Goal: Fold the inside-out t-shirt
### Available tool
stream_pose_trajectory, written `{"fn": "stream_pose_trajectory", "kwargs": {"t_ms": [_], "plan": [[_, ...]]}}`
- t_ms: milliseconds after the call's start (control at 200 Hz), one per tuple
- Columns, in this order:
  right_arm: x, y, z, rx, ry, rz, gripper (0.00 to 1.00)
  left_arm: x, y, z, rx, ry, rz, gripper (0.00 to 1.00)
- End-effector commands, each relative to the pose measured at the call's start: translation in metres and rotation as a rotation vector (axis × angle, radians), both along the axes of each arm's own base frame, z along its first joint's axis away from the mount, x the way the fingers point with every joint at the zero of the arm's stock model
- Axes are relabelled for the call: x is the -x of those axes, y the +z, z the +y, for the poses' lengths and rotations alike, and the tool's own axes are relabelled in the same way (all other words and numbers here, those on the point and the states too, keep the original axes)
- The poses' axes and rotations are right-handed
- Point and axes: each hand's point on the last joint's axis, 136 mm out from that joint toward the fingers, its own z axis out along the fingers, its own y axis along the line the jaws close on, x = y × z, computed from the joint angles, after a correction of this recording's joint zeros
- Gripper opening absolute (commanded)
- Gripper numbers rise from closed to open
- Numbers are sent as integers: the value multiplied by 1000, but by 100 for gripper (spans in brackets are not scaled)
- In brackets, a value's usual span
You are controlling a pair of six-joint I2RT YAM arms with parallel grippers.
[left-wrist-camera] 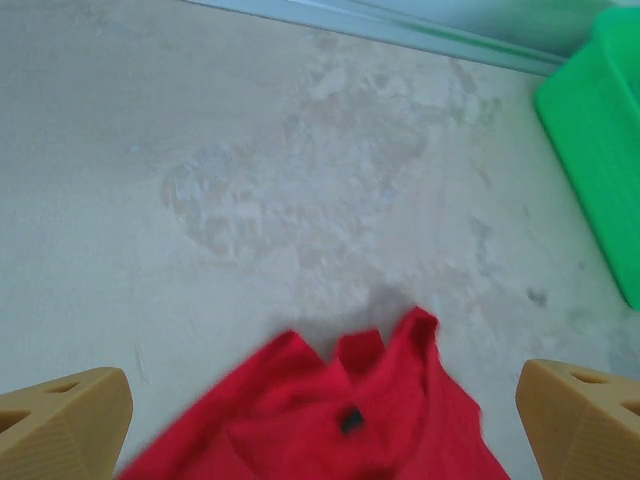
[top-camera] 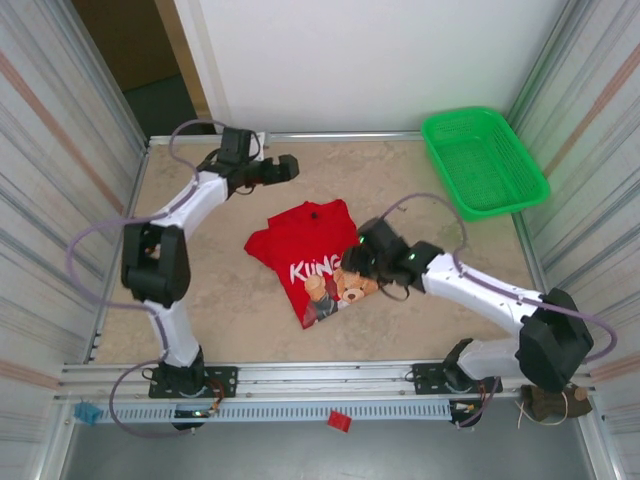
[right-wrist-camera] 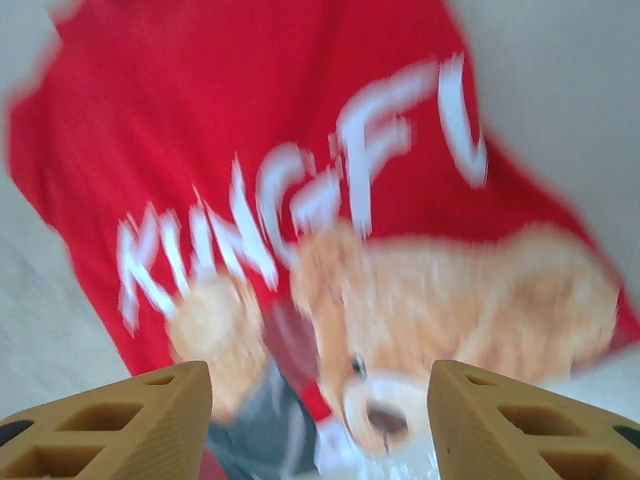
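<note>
- Red soft cloth short-sleeved t-shirt (top-camera: pixel 305 250) lies bunched mid-counter (top-camera: pixel 220 300), bear print up.
- Your right hand (top-camera: pixel 355 260) hovers over the print and your left hand (top-camera: pixel 285 168) beyond the collar, both with fingers apart.
- Pinch the edges low and keep the hems aligned.

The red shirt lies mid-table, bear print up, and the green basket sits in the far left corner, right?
No: the green basket is in the far right corner, per the top external view. The red shirt is mid-table, bear print up.
</note>
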Motion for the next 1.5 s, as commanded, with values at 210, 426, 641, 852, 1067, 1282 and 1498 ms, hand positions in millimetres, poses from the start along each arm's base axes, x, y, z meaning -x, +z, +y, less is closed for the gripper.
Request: {"fn": "stream_pose_trajectory", "kwargs": {"t_ms": [210, 426, 641, 852, 1067, 1282, 1498], "plan": [[-40, -57, 10, -78, 174, 111, 35, 136, -79, -14, 177, 104, 231, 99], [-8, -105, -8, -54, 75, 186, 33, 125, -117, 4, 118, 125, 286, 99], [45, -118, -10, 26, 22, 198, 29, 77, -109, -20, 130, -32, 214, 99], [24, -57, -18, 24, 50, 83, 40, 59, -31, -11, 165, -65, 60, 99], [-58, 16, -68, 22, 34, -15, 70, 62, 28, 23, -21, -40, -214, 99], [-110, -18, -73, -5, 45, 121, 81, 41, -9, 20, 63, -68, 24, 99], [-115, -56, -55, -19, 64, 207, 83, 52, -72, 7, -20, -216, 234, 98]]}}
